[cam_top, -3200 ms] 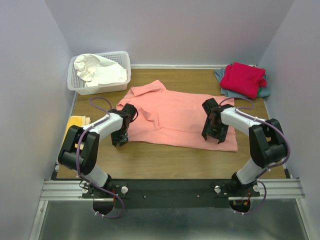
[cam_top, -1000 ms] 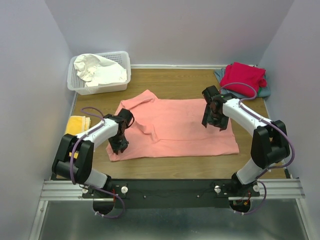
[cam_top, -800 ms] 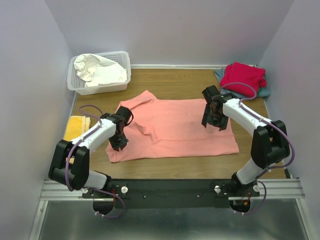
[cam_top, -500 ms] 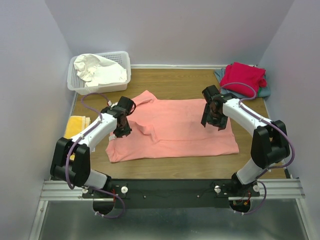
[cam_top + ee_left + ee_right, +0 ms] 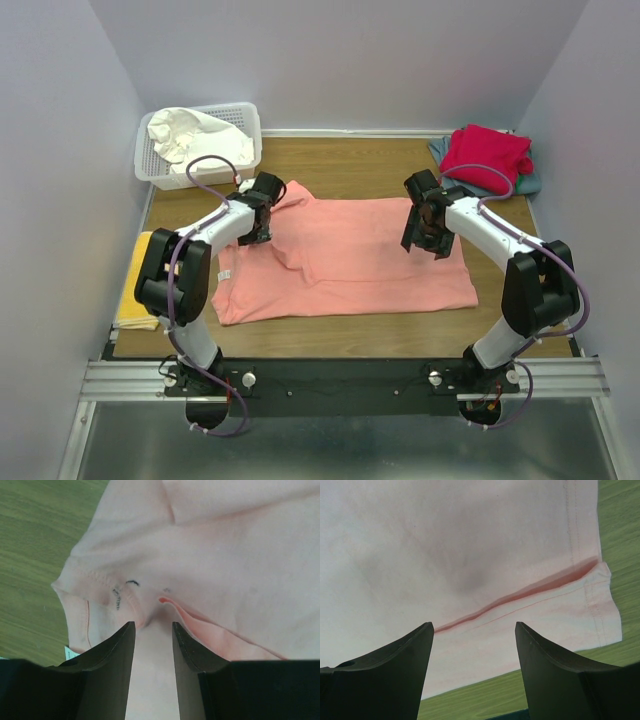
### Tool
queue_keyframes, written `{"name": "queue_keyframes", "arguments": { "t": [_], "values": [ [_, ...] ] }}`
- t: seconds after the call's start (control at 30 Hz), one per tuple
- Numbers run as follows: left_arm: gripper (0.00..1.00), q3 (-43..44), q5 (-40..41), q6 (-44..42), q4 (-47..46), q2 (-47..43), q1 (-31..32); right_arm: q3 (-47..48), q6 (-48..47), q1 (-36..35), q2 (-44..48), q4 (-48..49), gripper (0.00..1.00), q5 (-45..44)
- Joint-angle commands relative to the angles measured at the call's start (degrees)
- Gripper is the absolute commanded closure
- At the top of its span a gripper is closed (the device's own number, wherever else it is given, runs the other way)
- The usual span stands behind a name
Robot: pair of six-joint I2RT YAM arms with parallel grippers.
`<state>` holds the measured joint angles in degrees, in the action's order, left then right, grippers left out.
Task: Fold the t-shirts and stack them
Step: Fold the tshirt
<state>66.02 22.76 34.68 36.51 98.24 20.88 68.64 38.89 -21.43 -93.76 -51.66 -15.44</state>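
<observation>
Salmon-pink shirt [image 5: 350, 260] lay spread at centre of table [image 5: 340, 160]. Left gripper [image 5: 153, 626] sat narrow-gapped on its 10 o'clock corner, pinch unclear. Right gripper [image 5: 473, 625] gaped wide, empty, over the 2 o'clock edge. Risk: a one-sided pull would drag and skew the fold.

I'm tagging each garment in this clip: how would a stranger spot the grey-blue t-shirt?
Look to the far right corner of the wooden table, where two cloths are piled. The grey-blue t-shirt is the lower one, mostly covered by the crimson-red t-shirt, so only its edges peek out; it is the only bluish cloth in view.
</observation>
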Motion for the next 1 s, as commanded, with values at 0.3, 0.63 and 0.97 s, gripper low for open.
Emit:
{"name": "queue_keyframes", "arguments": {
  "t": [0.3, 0.63, 0.97],
  "values": [
    [0.87, 1.92, 3.34, -4.97, -4.43, 6.00, -3.57, -0.44, 2.59, -0.45, 0.33, 0.68, 0.26, 0.50],
    [0.91, 1.04, 1.76, -5.85, -4.96, 4.43, -3.92, -0.88, 2.77, -0.37, -0.20, 0.68, 0.26, 0.59],
    [0.83, 3.24, -0.09, -6.81, -3.29, 1.61, -3.92, -1.05, 2.50, -0.37, -0.29, 0.77, 0.26, 0.68]
  ]
}}
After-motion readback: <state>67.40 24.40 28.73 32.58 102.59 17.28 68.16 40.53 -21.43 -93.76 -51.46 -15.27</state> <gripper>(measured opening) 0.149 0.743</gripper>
